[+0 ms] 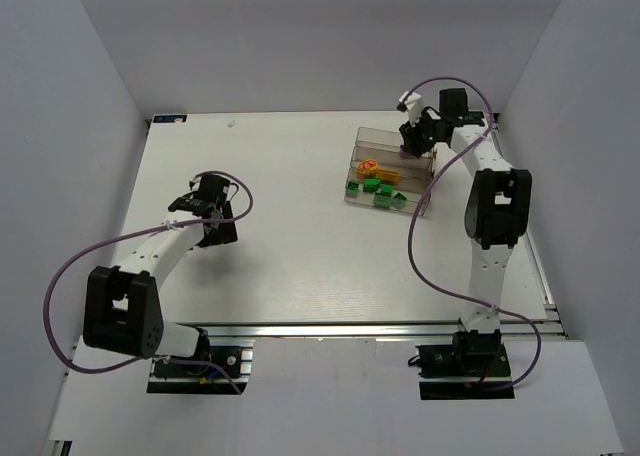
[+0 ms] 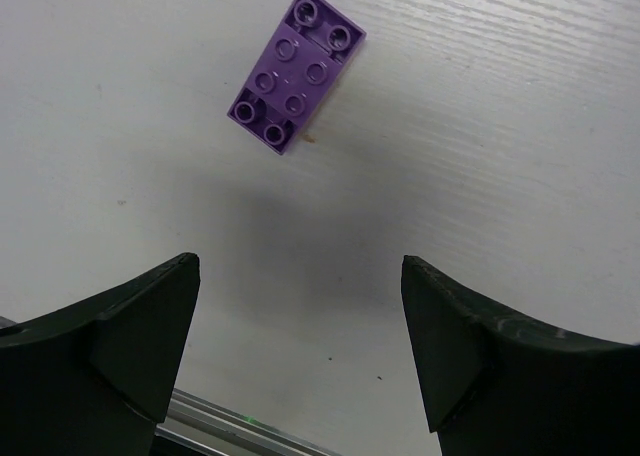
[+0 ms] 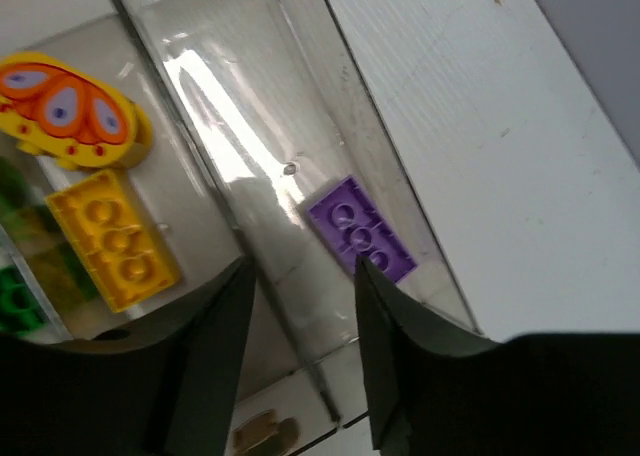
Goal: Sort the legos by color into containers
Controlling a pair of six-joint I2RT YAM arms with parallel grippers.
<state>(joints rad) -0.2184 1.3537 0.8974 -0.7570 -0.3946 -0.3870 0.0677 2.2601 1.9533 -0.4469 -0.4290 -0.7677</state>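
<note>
The clear stepped containers (image 1: pixel 378 133) stand at the back right. Green legos (image 1: pixel 376 188) lie in the front troughs and orange-yellow ones (image 1: pixel 367 164) in a middle trough. In the right wrist view a purple lego (image 3: pixel 362 229) lies in one clear trough (image 3: pixel 250 96); a yellow brick (image 3: pixel 113 239) and a yellow-orange butterfly piece (image 3: pixel 70 111) lie in the neighbouring one. My right gripper (image 3: pixel 305 276) hovers over these troughs, half open, closing and empty. My left gripper (image 2: pixel 300 316) is open and empty above the table, with a purple lego (image 2: pixel 296 68) lying flat ahead of its fingertips.
The table's back edge runs close behind the containers. A metal rail (image 2: pixel 240 421) at the table's edge shows under the left gripper. Grey walls enclose the table on three sides. Purple cables loop from both arms.
</note>
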